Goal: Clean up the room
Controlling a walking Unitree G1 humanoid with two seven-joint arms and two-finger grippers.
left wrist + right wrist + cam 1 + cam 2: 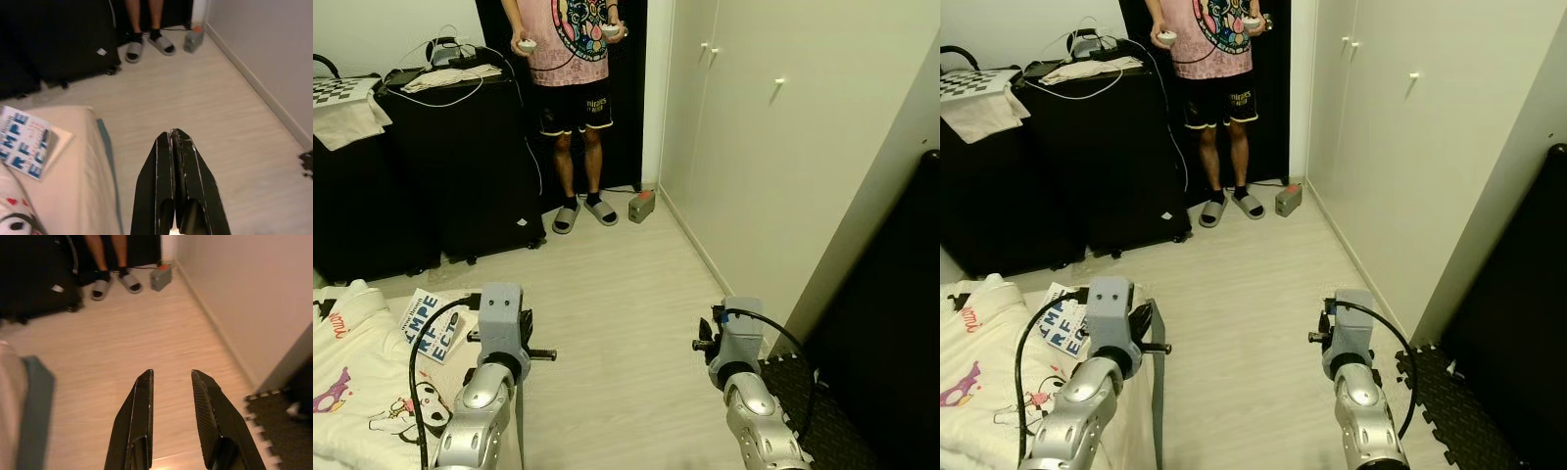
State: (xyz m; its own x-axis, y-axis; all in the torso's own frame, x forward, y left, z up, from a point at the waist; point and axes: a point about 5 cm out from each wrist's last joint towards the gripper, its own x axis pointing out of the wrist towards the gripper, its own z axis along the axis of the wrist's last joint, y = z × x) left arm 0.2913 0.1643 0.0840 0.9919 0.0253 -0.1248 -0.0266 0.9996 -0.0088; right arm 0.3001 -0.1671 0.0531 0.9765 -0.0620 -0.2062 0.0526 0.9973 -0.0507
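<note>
You stand in a narrow room with both arms raised in front and nothing in hand. The left gripper (172, 134) hangs above the edge of the bed (357, 387), and its two black fingers are pressed together, empty. The right gripper (171, 377) hovers over the bare wooden floor (626, 284), with its fingers spread apart, also empty.

The thing most likely to tidy first is the booklet (429, 326) with big blue letters. It lies flat on the bed, just beside your left arm, near the bed's corner. Also a small grey box (641, 206) sits on the floor by the white wardrobe (773, 147), close to the feet of a person (570, 59) who holds two controllers.

For the booklet, I think you should first release the left fingers, because clenched they cannot take anything. A flat booklet on soft bedding is hard to pinch from above, so approach its free edge at a low angle and slide one finger under. Move slowly; the bedding may give way and fold under the pressure.
</note>
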